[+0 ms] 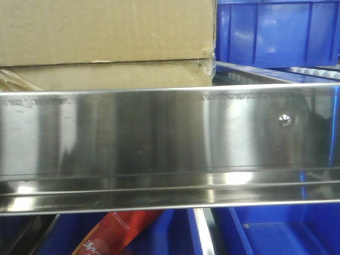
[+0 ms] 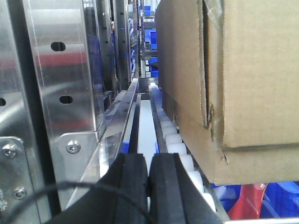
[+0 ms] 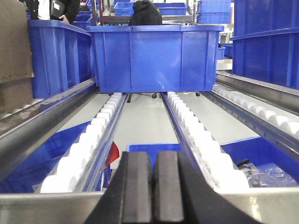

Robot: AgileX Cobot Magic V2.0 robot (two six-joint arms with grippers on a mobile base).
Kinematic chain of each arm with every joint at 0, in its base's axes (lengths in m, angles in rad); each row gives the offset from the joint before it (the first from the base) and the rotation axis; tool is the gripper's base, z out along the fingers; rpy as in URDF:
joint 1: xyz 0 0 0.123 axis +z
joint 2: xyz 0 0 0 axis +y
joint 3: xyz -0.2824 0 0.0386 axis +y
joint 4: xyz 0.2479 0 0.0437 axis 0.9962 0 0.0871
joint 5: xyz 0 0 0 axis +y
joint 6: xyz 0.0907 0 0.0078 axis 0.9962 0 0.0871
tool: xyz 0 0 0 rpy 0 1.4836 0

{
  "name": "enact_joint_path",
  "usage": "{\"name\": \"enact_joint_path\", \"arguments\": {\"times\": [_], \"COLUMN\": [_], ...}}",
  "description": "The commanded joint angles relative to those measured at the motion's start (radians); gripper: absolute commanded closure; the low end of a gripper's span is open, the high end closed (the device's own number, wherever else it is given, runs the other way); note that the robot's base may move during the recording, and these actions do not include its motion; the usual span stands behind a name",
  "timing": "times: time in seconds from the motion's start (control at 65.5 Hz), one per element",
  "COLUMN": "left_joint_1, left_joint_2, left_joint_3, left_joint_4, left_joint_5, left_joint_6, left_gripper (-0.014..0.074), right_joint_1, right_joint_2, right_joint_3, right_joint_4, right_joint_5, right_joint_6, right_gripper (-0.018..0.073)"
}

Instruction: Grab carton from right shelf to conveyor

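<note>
A brown cardboard carton (image 1: 106,42) sits on the shelf's roller rails, behind a steel front rail (image 1: 170,143). In the left wrist view the carton (image 2: 243,84) fills the right side, its torn lower corner resting on white rollers (image 2: 175,140). My left gripper (image 2: 149,186) is shut and empty, just left of and below the carton. A slice of the carton (image 3: 14,51) shows at the far left of the right wrist view. My right gripper (image 3: 153,186) is shut and empty, at the shelf's front rail between two roller tracks.
Blue plastic bins stand on the rollers: one straight ahead of the right gripper (image 3: 154,56), others beside it (image 3: 60,56) (image 3: 266,42), one right of the carton (image 1: 276,32). Steel uprights (image 2: 60,70) stand left of the left gripper. A red packet (image 1: 114,234) lies in a lower bin.
</note>
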Motion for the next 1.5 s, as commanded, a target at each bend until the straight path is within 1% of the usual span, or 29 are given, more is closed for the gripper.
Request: {"name": "enact_joint_path", "arguments": {"times": [0.0,0.519,0.718,0.749,0.901,1.024,1.069,1.115,1.161,1.192,1.222,1.283,1.36,1.421,1.482], "left_joint_1": [-0.006,-0.006,-0.006,-0.006,-0.006,-0.006,-0.006,-0.006,-0.006,-0.006,-0.006,-0.006,-0.006,-0.006,-0.006], "left_joint_2": [-0.003,-0.003,-0.003,-0.003,-0.003,-0.003,-0.003,-0.003,-0.003,-0.003,-0.003,-0.001,0.04,0.085,0.135], "left_joint_3": [-0.003,-0.003,-0.003,-0.003,-0.003,-0.003,-0.003,-0.023,-0.07,-0.105,-0.154,-0.247,-0.355,-0.459,-0.535], "left_joint_4": [-0.004,-0.004,-0.004,-0.01,-0.094,-0.097,-0.097,-0.097,-0.097,-0.097,-0.089,-0.061,-0.038,-0.022,-0.015], "left_joint_5": [-0.014,-0.014,-0.073,-0.074,-0.075,-0.139,-0.172,-0.176,-0.151,-0.111,-0.048,0.04,0.159,0.24,0.301], "left_joint_6": [0.009,0.009,0.009,0.009,0.009,0.009,0.009,0.009,0.009,0.009,0.009,0.009,0.009,0.011,0.016], "left_gripper": [0.0596,0.0596,0.0596,0.0596,0.0596,0.0596,0.0596,0.0596,0.0596,0.0596,0.0596,0.0596,0.0583,0.0533,0.0461], "right_joint_1": [0.003,0.003,0.003,0.003,0.003,0.003,0.003,0.003,0.003,0.003,0.003,0.003,0.003,0.003,0.003], "right_joint_2": [-0.003,-0.003,-0.003,-0.003,-0.003,-0.003,-0.003,-0.003,-0.003,-0.003,-0.003,-0.003,0.015,0.039,0.069], "right_joint_3": [0.0,0.0,0.0,0.0,0.0,0.0,-0.015,-0.06,-0.106,-0.148,-0.193,-0.265,-0.347,-0.407,-0.458], "right_joint_4": [0.002,0.002,0.002,0.002,0.002,0.004,0.004,0.004,0.004,0.004,0.004,0.004,0.004,0.004,0.004], "right_joint_5": [-0.019,-0.019,-0.061,-0.064,-0.112,-0.177,-0.172,-0.14,-0.092,-0.044,0.011,0.095,0.167,0.192,0.192], "right_joint_6": [-0.006,-0.006,-0.006,-0.006,-0.006,-0.006,-0.006,-0.006,-0.006,-0.006,-0.006,-0.006,-0.006,-0.006,-0.006], "right_gripper": [0.0628,0.0628,0.0628,0.0628,0.0628,0.0628,0.0628,0.0628,0.0628,0.0628,0.0628,0.0628,0.0608,0.0531,0.0406]}}
